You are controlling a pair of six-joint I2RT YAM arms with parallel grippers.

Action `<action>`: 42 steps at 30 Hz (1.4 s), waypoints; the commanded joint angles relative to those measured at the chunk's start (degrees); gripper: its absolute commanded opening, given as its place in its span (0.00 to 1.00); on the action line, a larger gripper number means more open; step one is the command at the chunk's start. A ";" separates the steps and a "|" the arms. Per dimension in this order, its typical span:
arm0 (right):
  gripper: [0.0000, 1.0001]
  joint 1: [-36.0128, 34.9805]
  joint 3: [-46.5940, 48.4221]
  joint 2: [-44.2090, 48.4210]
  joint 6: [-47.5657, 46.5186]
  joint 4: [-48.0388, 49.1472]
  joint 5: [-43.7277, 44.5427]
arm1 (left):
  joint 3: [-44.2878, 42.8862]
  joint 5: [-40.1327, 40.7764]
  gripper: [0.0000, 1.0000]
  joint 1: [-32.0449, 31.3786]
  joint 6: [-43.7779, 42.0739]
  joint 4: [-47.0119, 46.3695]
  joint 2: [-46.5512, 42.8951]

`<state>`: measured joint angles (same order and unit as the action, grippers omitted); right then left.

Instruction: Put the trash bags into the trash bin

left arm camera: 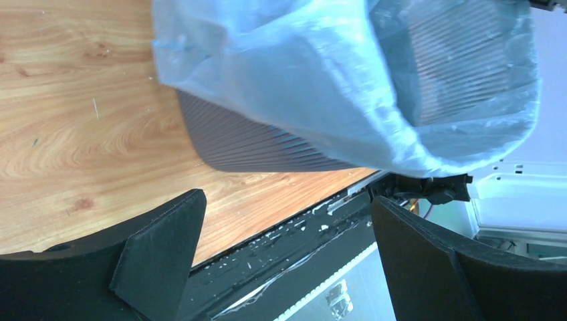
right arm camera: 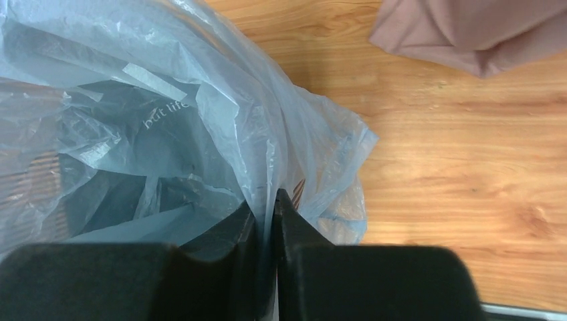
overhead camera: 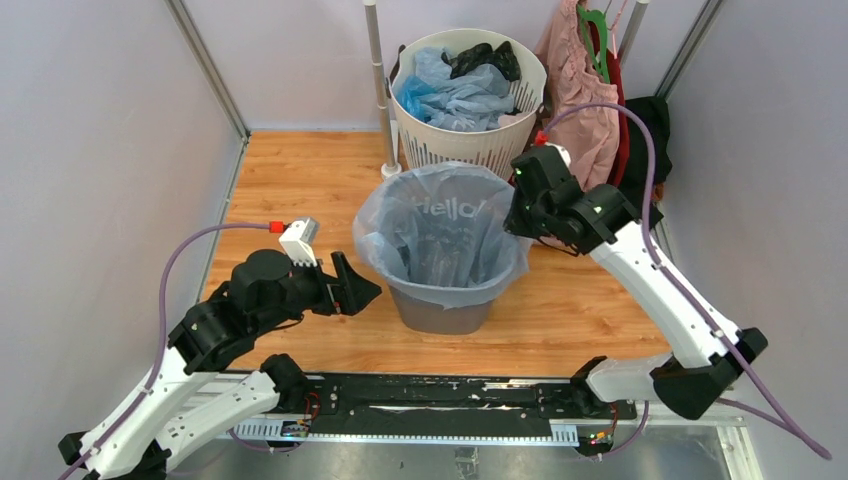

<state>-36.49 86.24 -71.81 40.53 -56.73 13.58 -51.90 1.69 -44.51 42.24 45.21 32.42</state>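
Lining the bin [overhead camera: 440, 310]: right tool [right arm camera: 273, 200] pinches the bag [overhead camera: 440, 215] at its right rim; left tool [overhead camera: 352, 285] hangs open beside it. Next, likely: pull film over the rim.

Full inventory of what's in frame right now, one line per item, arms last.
trash bag: one, pale blue see-through with "Hello" print, lining the bin and draped over its rim
trash bin: one, grey, ribbed, table centre
basket: one, white slotted, behind the bin
crumpled bags: count unclear, blue, inside the basket
black item: one, on top of those bags
garments: several, pink, red and black, hanging rear right
hanger: one, green, above the garments
table: one, wood
left gripper: open, left of the bin, empty
right gripper: shut on the trash bag at the bin's right rim
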 commanded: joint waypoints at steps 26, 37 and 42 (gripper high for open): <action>0.36 10.50 -2.33 10.05 -1.32 -0.88 -8.77 | -5.21 1.01 1.00 -0.49 -2.34 3.99 3.56; 0.42 11.36 -4.68 6.61 -0.26 6.27 -19.63 | -5.10 1.40 1.00 -0.53 -2.20 4.01 3.82; 0.46 11.35 -7.12 6.34 0.48 7.97 -21.15 | -4.98 1.56 1.00 -0.53 -2.20 3.97 3.90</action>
<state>-25.82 81.17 -65.12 40.14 -50.50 -4.82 -55.59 2.61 -44.51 40.66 49.08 36.07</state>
